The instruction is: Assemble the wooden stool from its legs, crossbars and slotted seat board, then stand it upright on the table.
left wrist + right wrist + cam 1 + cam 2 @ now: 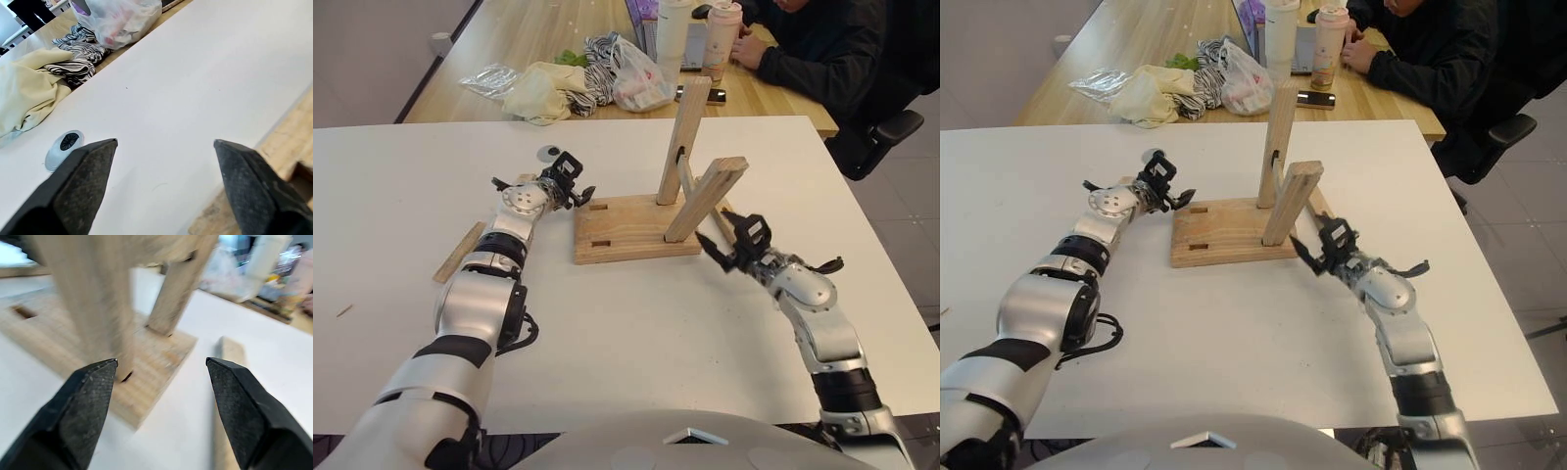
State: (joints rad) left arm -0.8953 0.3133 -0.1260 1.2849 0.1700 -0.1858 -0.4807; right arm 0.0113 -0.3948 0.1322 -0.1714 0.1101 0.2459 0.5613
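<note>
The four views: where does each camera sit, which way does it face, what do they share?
Left eye view: head, facing down over both arms at the seat board.
Right eye view: beside it, same scene.
Left wrist view: past the open left gripper, over the table.
Right wrist view: past the open right gripper, at the legs.
All share the seat board.

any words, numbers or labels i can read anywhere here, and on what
No text can be read anywhere.
Pale wooden slotted seat board and upright wooden leg: no marks.
Pale tumbler with a pinkish label on the far wooden table: print too small to read.
White plastic bag: coloured print, blurred, unreadable.
Small round grey disc on the white table: dark pattern, no letters.
</note>
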